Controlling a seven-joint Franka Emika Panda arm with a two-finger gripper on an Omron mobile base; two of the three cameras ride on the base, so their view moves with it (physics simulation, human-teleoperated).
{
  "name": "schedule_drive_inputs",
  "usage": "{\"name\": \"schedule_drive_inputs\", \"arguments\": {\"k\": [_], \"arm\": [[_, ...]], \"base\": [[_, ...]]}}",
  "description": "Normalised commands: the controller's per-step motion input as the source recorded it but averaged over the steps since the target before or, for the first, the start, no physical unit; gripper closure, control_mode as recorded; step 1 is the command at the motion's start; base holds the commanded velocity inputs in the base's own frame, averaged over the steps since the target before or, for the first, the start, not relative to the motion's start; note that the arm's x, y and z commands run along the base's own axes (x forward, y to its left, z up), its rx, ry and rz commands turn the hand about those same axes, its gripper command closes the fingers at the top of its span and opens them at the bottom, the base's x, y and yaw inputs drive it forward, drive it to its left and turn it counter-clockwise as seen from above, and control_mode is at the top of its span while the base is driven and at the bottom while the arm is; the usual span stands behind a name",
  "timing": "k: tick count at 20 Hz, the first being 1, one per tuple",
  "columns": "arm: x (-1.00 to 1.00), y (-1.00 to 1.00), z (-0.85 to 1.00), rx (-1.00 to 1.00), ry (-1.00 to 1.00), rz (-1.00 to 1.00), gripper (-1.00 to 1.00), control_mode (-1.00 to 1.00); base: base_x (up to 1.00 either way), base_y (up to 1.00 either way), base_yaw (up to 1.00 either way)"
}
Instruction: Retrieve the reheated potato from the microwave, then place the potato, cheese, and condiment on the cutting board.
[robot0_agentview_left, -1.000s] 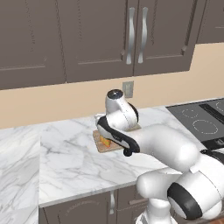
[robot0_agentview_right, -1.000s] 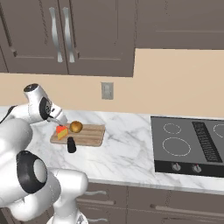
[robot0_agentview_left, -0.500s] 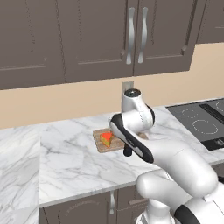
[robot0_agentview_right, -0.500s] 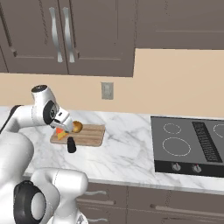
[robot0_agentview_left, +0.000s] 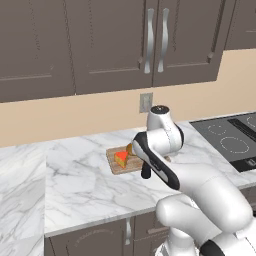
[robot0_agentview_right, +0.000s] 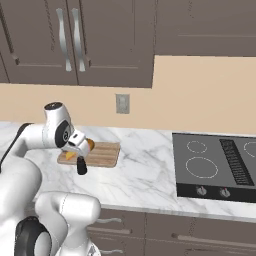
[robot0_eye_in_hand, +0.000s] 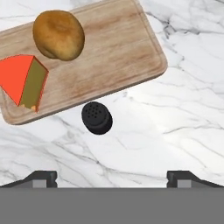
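In the hand view the light-brown cutting board (robot0_eye_in_hand: 113, 48) carries the golden-brown potato (robot0_eye_in_hand: 59, 34) and the orange-red cheese (robot0_eye_in_hand: 22, 81) wedge side by side. The black condiment (robot0_eye_in_hand: 96, 117) shaker stands upright on the marble, just off the board's near edge. My gripper (robot0_eye_in_hand: 112, 179) hovers above, open, its fingertips (robot0_eye_in_hand: 41, 178) wide apart with nothing between them. From the right base view the hand hangs over the board (robot0_agentview_right: 105, 152), with the condiment (robot0_agentview_right: 81, 165) just below it. From the left, the cheese (robot0_agentview_left: 121, 158) shows on the board (robot0_agentview_left: 116, 167), the condiment (robot0_agentview_left: 146, 172) beside it. The microwave is out of view.
A black cooktop (robot0_agentview_right: 215, 165) is set into the marble counter to the right of the board. A wall outlet (robot0_agentview_right: 122, 103) sits behind the board, under dark upper cabinets. The counter's front edge runs well in front of the condiment.
My hand has swung across the board, rightward in the left base view, and now hangs over the condiment. Potato, cheese and condiment have stayed put.
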Motion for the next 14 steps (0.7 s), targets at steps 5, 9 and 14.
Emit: {"name": "schedule_drive_inputs", "arguments": {"k": [5,9,14], "arm": [[0.07,0.00,-0.23,0.04,0.04,0.05,-1.00,-1.00],[0.06,0.00,-0.14,0.01,0.00,0.05,-1.00,-1.00],[0.15,0.00,-0.21,0.00,0.00,0.04,-1.00,-1.00]], "base": [[0.00,0.00,0.00],[0.00,0.00,0.00],[0.00,0.00,0.00]]}}
